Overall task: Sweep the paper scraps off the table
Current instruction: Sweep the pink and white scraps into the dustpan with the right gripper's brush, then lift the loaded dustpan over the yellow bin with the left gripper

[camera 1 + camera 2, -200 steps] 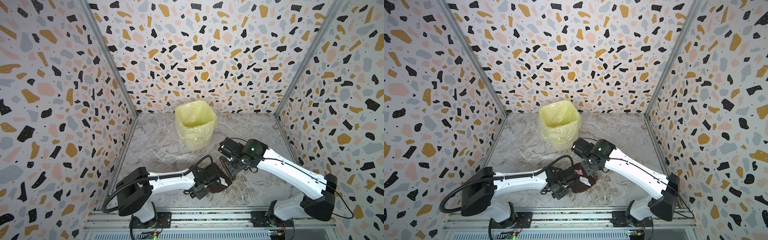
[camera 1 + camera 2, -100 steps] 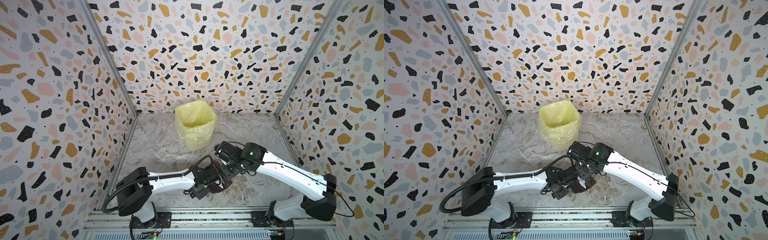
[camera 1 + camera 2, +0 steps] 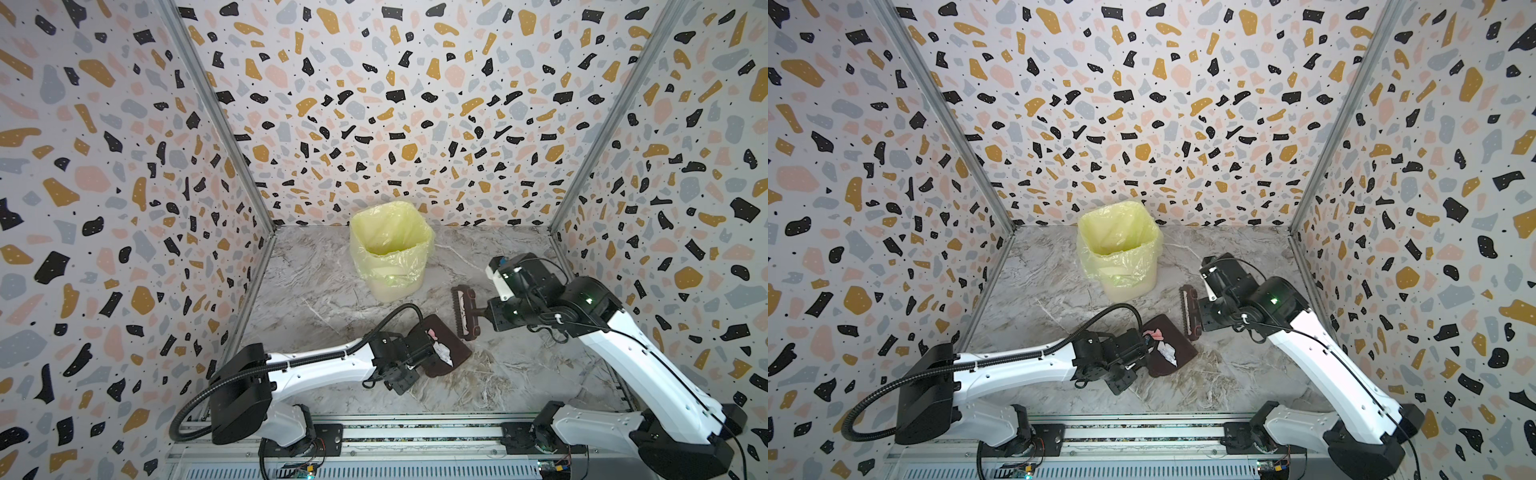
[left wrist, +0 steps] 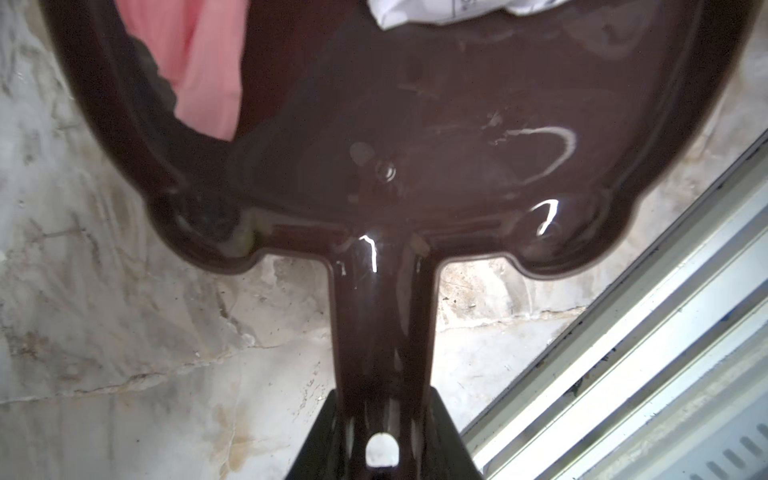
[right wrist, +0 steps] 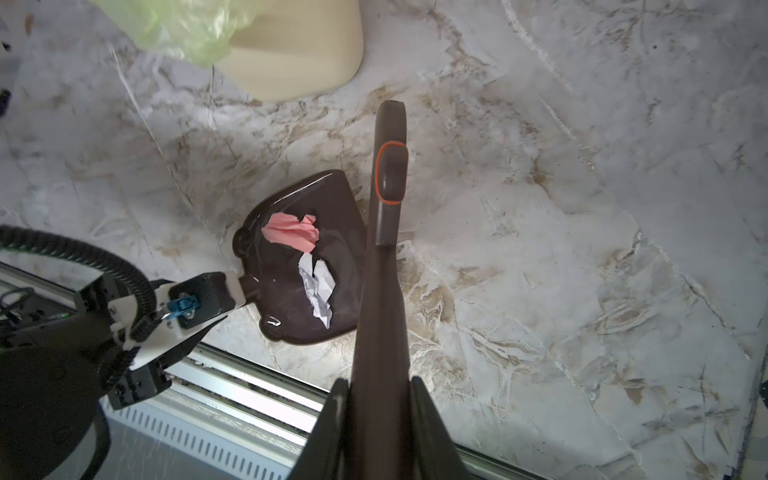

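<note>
**Scraps lying in the pan, both grippers clenching tools**

The left wrist view is showing the left gripper [image 4: 380, 440] clenching the handle of a dark brown dustpan [image 4: 415, 124]. Only the edges of a pink piece and a white piece are peeking in, and the front rail [image 4: 623, 332] is running just beside that gripper. The right wrist view is showing the paper scraps [image 5: 318, 286] whole. They are lying inside the pan, just ahead of the left gripper and beside the handle of the brush [image 5: 382, 249], which the right gripper [image 5: 376, 424] is grasping. In both top views the brush head is sitting just beside the pan's open lip, between the pan and the right gripper. Bare worktop [image 3: 519, 365] is lying open on the right gripper's outer side, up to the wall [image 3: 665, 208].
</note>
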Robot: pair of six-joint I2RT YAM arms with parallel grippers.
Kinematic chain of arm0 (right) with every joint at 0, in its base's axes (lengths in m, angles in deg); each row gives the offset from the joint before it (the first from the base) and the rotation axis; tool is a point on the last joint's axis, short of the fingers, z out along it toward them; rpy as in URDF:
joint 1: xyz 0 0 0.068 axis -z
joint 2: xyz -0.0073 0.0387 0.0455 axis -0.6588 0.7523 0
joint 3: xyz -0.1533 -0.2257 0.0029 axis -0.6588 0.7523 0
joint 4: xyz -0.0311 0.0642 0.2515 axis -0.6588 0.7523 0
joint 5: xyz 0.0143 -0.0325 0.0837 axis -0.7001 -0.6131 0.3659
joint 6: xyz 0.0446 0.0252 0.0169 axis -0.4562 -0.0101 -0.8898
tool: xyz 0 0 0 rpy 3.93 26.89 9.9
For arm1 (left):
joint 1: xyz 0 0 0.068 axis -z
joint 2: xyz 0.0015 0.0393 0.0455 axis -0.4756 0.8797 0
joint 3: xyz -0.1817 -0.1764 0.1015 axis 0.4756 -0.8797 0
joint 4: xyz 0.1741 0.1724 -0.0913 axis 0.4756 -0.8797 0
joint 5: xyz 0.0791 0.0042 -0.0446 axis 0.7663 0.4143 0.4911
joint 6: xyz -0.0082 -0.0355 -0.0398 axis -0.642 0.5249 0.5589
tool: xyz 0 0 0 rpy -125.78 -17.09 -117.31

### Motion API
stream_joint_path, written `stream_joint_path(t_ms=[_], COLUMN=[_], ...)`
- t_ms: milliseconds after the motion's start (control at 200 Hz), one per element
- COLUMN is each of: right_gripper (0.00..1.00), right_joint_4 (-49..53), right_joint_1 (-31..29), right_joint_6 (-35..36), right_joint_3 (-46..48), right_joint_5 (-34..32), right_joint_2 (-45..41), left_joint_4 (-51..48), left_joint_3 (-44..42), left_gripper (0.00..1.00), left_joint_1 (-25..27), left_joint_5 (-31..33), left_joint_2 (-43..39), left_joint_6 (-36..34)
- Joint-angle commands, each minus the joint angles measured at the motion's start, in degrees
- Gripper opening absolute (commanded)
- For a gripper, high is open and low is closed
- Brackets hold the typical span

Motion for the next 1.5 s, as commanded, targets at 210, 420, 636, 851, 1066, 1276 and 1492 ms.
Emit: stream_joint_path(t_ms=[210, 420, 636, 851, 1066, 1276, 1492], right_gripper=[0.0, 0.0, 0.0, 0.0, 0.0, 0.0, 0.0], right_joint_4=[-7.0, -11.2, -13.8, -15.3, -16.0, -15.1, -13.7], right_joint_1=[16.8, 22.9, 25.7, 27.4, 29.4, 31.2, 31.8], right_joint_6=[6.0, 7.6, 8.3, 8.6, 9.6, 10.4, 10.5], right_joint_3=[7.5, 12.0, 14.9, 17.0, 18.1, 18.2, 19.1], right_joint_5=[12.3, 18.6, 22.8, 24.8, 27.0, 29.3, 31.2], right_joint_2=[-7.4, -8.4, -8.8, -9.5, -9.8, -9.8, -10.1], left_joint_4=[-8.3, -16.3, -21.8, -24.6, -27.9, -26.3, -24.2], left_joint_3=[7.5, 15.0, 22.4, 27.1, 32.3, 34.1, 36.0], left_gripper=[0.0, 0.0, 0.0, 0.0, 0.0, 0.0, 0.0], left_joint_1=[0.3, 0.3, 0.1, -6.5, -16.2, -32.0, -38.4], left_joint_5=[3.8, 5.2, 9.7, 9.0, 8.8, 4.8, 4.8], left_joint_2=[-10.4, -14.0, -15.1, -14.1, -13.7, -14.2, -11.4], left_joint_6=[3.4, 5.8, 7.4, 4.8, 1.0, -5.5, -8.5])
